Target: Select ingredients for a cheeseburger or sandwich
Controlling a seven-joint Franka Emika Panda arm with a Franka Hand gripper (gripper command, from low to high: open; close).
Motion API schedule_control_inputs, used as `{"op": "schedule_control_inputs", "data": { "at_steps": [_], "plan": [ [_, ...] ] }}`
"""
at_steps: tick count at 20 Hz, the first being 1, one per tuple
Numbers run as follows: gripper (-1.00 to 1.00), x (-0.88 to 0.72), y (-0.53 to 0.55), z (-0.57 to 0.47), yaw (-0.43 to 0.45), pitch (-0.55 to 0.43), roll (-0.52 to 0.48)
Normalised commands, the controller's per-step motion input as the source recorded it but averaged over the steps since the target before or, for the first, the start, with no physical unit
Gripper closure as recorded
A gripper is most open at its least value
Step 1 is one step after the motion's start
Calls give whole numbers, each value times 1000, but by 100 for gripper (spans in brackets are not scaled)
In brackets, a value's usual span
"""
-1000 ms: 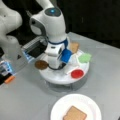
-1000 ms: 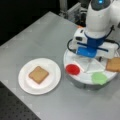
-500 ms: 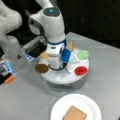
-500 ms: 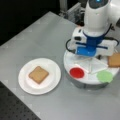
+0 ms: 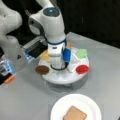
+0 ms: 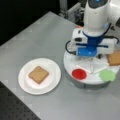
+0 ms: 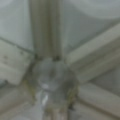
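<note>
The white arm stands straight down over the middle of the white round divided tray (image 5: 58,77), and its body hides the tool in both front views; whether the tool is open or closed cannot be told. The wrist view shows only the tray's hub (image 7: 51,82) and the white ribs spreading from it, very close below the camera – no fingers appear. On the grey bench (image 6: 45,32) a white paper plate (image 6: 25,86) carries one toast-brown bread square (image 6: 38,74), well apart from the tray, towards a front view's left. In the tray, a front view shows the red disc (image 6: 79,74), the green piece (image 6: 107,75) and a second bread square (image 6: 114,58) at the frame's right edge. In a front view from the opposite side the dark brown patty (image 5: 42,70) and the yellow-orange cheese square (image 5: 45,56) appear at the tray's left, both blocked by the arm elsewhere, along with the red disc (image 5: 82,69) and green piece (image 5: 81,53) at its right. The same view takes in a second white robot body (image 5: 10,30) and a small orange object (image 5: 9,79) at the bench's left edge. No writing can be read – only a blue light on the arm's top joint (image 5: 50,10).
</note>
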Motion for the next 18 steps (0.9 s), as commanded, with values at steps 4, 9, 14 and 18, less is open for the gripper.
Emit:
{"op": "schedule_control_inputs", "data": {
  "at_steps": [4, 9, 14, 18],
  "plan": [
    [-100, -7, -175, 30, 171, 138, 131],
    [-100, 31, -204, 25, 166, 163, 127],
    [-100, 142, -268, 48, 251, 194, 107],
    [-100, 193, -279, 48, 225, 199, 112]
  ]
}}
